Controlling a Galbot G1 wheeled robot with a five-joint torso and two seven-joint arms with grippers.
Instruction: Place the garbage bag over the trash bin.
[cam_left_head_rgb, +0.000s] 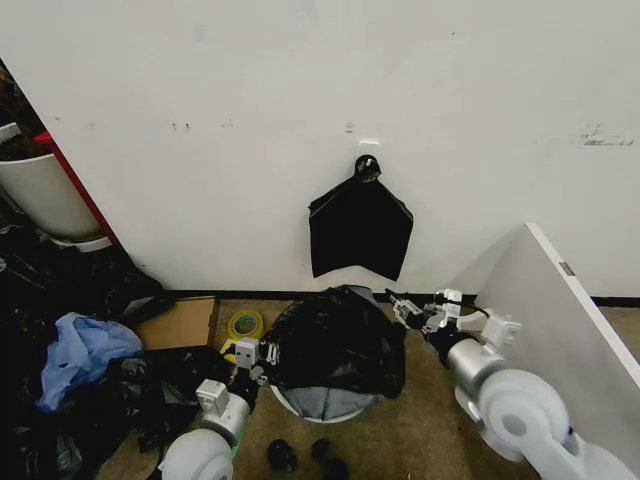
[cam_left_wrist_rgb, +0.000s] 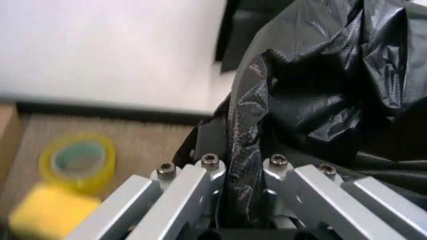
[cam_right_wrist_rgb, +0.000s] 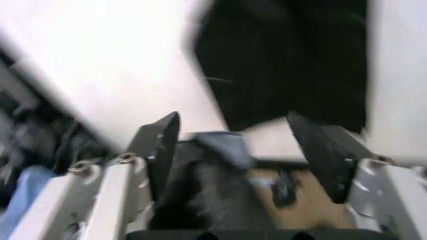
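Thin glossy black film, light, floppy and slippery: garbage bag (cam_left_head_rgb: 335, 340) draped over trash bin (cam_left_head_rgb: 322, 402).
Hem pinched in left end effector (cam_left_wrist_rgb: 240, 167); right end effector (cam_right_wrist_rgb: 233, 150) spread wide, empty, just beside the bag's far edge, best gripped there.

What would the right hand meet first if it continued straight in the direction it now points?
Probably the wall. The right hand, open, points toward the wall, over the bag, which is draped over the trash bin. Depth is unclear, so it might instead meet the plastic.
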